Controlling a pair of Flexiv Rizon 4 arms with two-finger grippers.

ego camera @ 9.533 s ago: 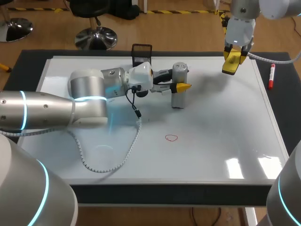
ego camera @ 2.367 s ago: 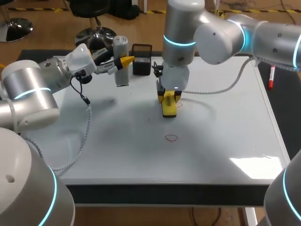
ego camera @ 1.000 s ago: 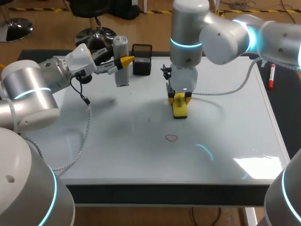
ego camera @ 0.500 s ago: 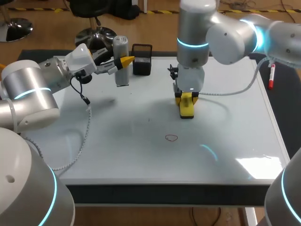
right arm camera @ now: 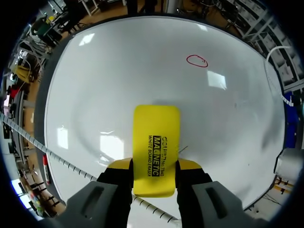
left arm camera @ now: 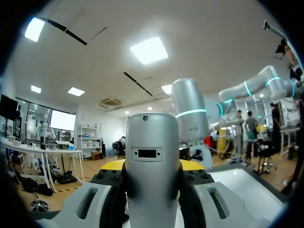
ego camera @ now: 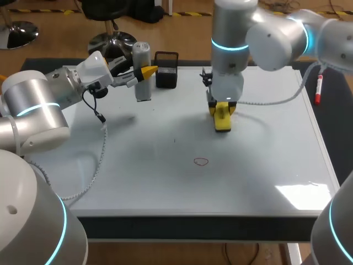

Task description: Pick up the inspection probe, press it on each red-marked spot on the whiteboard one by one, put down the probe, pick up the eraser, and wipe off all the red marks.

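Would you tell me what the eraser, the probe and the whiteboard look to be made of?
The eraser looks like hard plastic: a glossy yellow shell with printed lettering. The probe has a satin grey casing, plastic or painted metal, unclear which. The whiteboard is a smooth, glossy coated panel with bright glare.

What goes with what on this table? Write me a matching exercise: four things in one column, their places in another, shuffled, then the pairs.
Things:
1. inspection probe
2. eraser
3. red mark
4. black holder

Places:
A. drawn on the whiteboard, near its middle
B. gripped in the right hand
C. standing at the whiteboard's far edge
D. gripped in the left hand

Pairs: 1-D, 2-B, 3-A, 4-C
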